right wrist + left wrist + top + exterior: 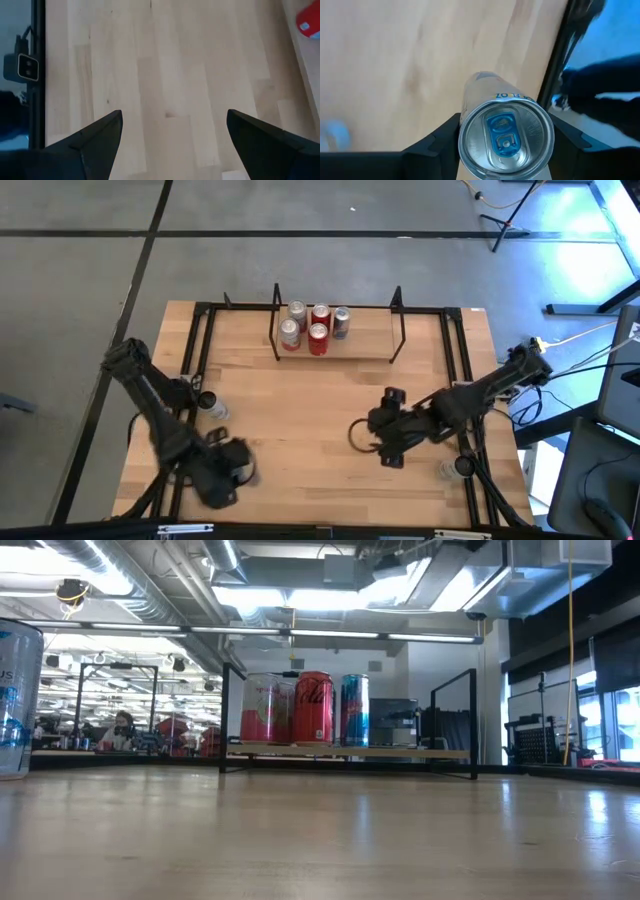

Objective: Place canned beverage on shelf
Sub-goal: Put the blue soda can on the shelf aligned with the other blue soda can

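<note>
A silver canned beverage with a blue tab sits between the fingers of my left gripper, which is near the table's near left corner and shut on it. The shelf, a low wood board with black rod frames, stands at the table's far middle. Several cans stand upright on it, and the low view shows them too. My right gripper hovers open over bare wood right of the middle, with nothing between its fingers. My left gripper pinches the can between its two fingers, one on each side of the upper wall just under the top rim. The fingers come from above, slanting down. The lid faces the wrist and the body points away. Its bottom is clear of the table.
A pale can stands by the left black rail, and another by the right rail. The low view shows a clear blue can at its left edge. Bare wood lies between the arms and the shelf.
</note>
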Robot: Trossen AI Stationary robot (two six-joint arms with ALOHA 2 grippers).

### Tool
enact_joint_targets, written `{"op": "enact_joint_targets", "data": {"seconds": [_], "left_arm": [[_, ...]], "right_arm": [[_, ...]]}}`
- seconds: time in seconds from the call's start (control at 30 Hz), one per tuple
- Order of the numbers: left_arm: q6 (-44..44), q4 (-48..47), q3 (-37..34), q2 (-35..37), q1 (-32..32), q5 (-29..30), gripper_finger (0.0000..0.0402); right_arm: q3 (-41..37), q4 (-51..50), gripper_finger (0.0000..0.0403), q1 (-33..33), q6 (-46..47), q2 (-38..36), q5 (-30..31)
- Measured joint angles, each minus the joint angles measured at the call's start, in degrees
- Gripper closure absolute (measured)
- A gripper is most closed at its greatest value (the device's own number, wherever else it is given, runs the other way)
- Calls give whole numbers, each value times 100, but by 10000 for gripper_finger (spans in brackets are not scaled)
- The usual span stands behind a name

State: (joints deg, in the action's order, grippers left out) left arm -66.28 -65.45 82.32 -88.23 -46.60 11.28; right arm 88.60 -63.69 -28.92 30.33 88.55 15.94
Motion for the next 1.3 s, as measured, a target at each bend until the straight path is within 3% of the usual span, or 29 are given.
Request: {"op": "enact_joint_targets", "data": {"seconds": [0.27, 0.57, 0.83, 1.07, 1.3], "left_arm": [[2319, 25, 864, -182, 1953, -351, 207], [3807, 27, 2152, -1380, 3280, -834, 207], [4558, 17, 3011, -2431, 3948, -899, 207], [5278, 25, 3063, -2908, 4172, -913, 207], [6053, 31, 3067, -3223, 4278, -1053, 207]], "right_arm": [[-1722, 653, 61, 6, 191, -1316, 121], [-2753, 610, 61, 18, 205, -1880, 316], [-3305, 509, 61, 490, -19, -1899, 127], [-3763, 851, 61, 1021, -366, -1899, 60], [-4093, 1640, 61, 1351, -574, -1899, -400]]}}
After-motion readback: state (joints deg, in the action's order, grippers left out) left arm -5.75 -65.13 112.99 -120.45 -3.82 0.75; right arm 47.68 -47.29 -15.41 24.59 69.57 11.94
